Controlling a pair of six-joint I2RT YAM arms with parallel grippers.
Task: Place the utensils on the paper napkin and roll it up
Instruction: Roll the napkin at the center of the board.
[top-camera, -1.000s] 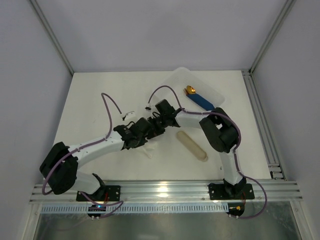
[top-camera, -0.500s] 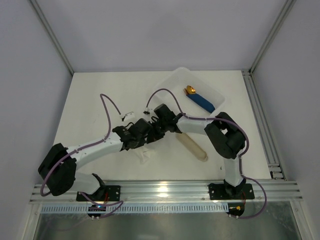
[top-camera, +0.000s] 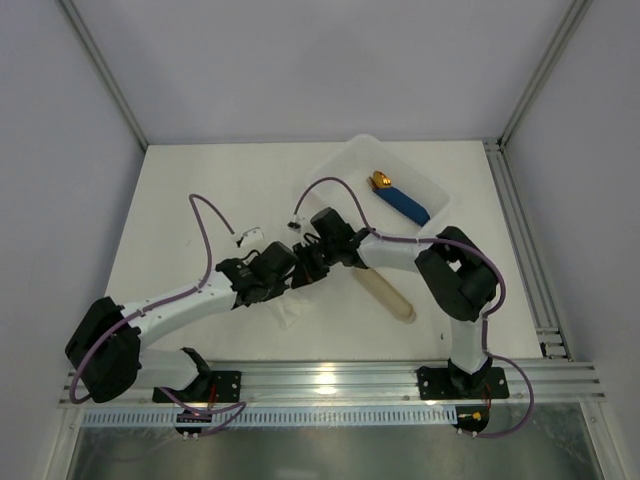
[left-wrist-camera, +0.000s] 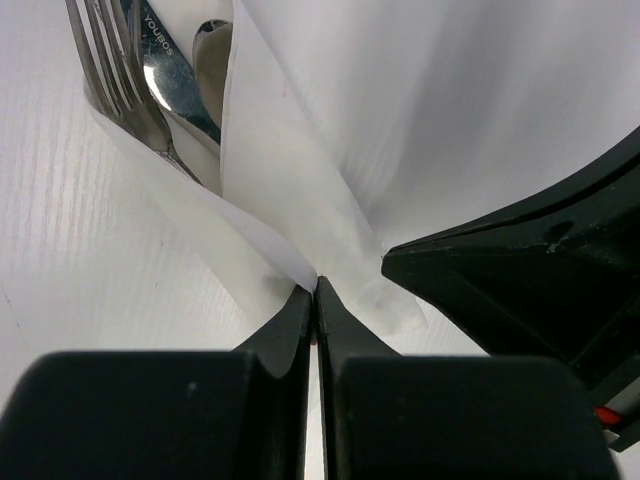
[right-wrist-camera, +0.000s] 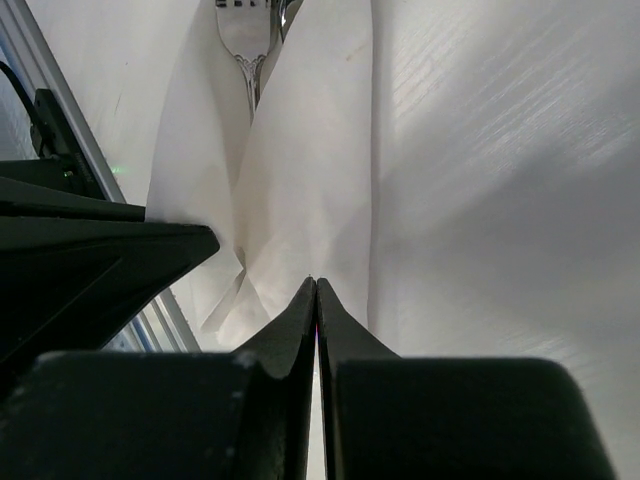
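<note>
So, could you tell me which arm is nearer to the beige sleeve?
Right. The right arm has its forearm running just past the far end of the sleeve; the left arm reaches in from the sleeve's left, clearly farther off.

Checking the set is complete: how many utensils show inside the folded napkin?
3: fork at left, knife blade beside it, a third piece rightmost; others may be hidden.

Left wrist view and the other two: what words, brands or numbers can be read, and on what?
"YOUBOS": stamped on the knife blade among the utensils wrapped in the paper napkin; the last letters are not fully sharp.
Top external and right wrist views: no readable text.
</note>
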